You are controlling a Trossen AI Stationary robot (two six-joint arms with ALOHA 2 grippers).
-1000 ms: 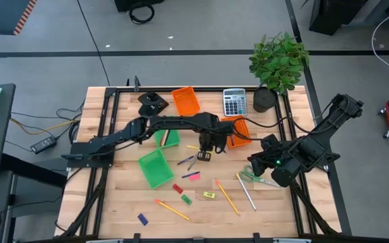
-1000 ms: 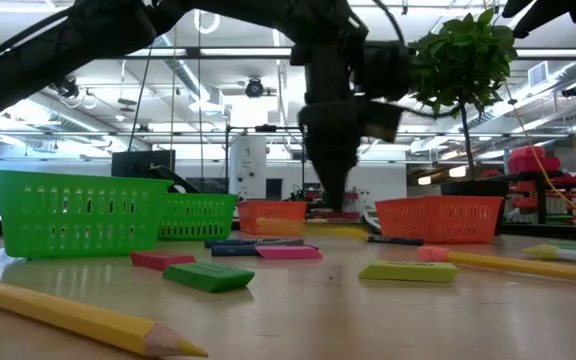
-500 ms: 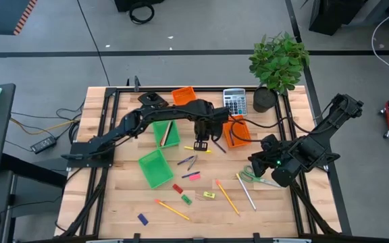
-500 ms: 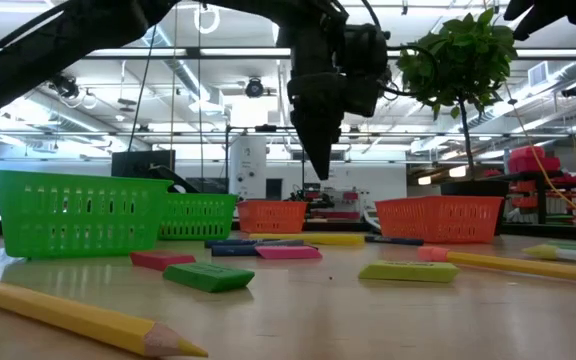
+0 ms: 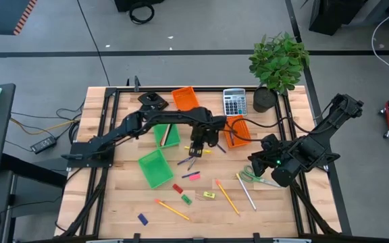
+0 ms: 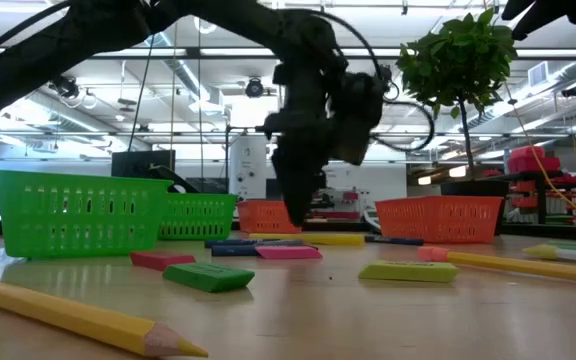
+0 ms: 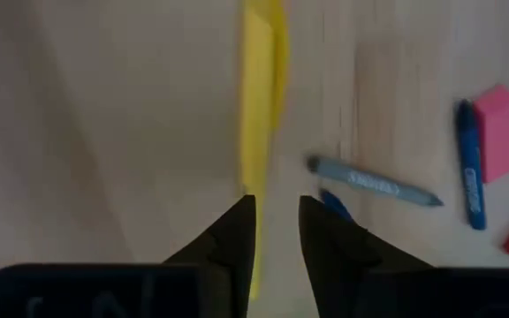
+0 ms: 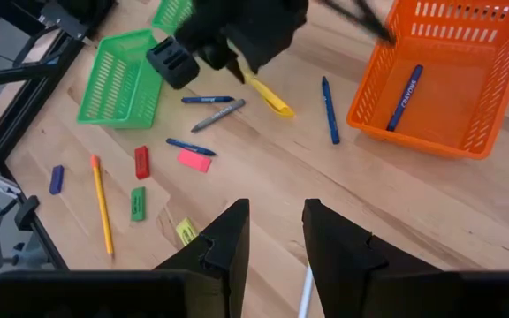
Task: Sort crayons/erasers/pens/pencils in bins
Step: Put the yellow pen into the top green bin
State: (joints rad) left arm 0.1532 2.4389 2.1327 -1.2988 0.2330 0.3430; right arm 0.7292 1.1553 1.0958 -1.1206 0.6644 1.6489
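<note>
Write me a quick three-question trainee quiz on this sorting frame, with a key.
1. True or false: the right gripper holds a pencil.
2. What lies inside the orange bin nearest the right gripper? A) a blue stick B) a pink eraser C) scissors
3. What colour is the stick lying just ahead of the left gripper?

Key: 1. False, its jaws are open and empty. 2. A. 3. Yellow.
</note>
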